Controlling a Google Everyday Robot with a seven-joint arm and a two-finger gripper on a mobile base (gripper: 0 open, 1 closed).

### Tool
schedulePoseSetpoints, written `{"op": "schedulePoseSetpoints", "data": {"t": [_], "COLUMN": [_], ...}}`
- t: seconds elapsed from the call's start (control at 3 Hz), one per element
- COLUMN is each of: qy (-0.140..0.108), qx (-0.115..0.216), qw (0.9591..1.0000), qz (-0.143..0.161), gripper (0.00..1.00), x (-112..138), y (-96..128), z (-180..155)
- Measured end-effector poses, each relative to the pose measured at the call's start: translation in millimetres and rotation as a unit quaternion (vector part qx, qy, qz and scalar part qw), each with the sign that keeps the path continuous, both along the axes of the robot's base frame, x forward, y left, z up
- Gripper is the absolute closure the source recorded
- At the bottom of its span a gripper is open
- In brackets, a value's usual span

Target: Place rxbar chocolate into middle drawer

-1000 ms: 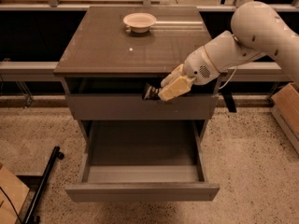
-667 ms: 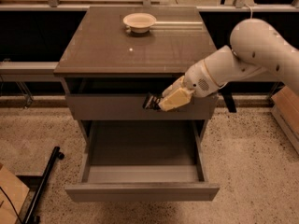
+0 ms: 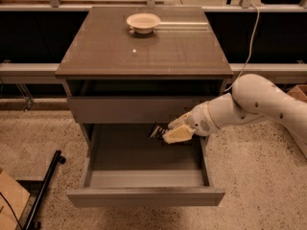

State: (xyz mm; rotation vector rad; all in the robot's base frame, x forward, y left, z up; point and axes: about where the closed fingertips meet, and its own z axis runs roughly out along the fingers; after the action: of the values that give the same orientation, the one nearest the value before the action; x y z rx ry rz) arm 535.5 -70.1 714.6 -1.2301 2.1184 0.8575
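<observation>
Middle drawer [image 3: 144, 196] pulled out, narrow front strip nearest camera. Hand [image 3: 165, 132] over back right part of tray, just below upper drawer panel [image 3: 124, 110], arm reaching in from right. Hand pinching rxbar chocolate [image 3: 156, 130]; dark end pokes out left of fingers, looks clear of tray floor, hard to confirm. Desk [image 3: 182, 56] top behind; white bowl [image 3: 143, 22] near far edge.

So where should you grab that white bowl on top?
Pinch the bowl by its rim from straight above, I'd say: it sits upright and open, so one finger fits inside the wall, one outside. The gripper is busy now, low over the open middle drawer, shut on the rxbar chocolate.
</observation>
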Motion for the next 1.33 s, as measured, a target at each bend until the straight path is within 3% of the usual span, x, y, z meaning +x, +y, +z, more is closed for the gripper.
{"op": "schedulePoseSetpoints", "data": {"t": [0.33, 0.67, 1.0, 1.33], "qy": [-0.009, -0.01, 0.0, 0.004], "qx": [0.015, 0.015, 0.005, 0.001], "qw": [0.9995, 0.9995, 0.9996, 0.9997], "qz": [-0.028, -0.028, -0.027, -0.023], "gripper": [1.0, 1.0, 1.0, 1.0], "x": [7.5, 7.9, 3.5, 6.5], "y": [1.2, 1.3, 13.7, 37.1], "z": [-44.4, -44.1, -69.0, -127.1]}}
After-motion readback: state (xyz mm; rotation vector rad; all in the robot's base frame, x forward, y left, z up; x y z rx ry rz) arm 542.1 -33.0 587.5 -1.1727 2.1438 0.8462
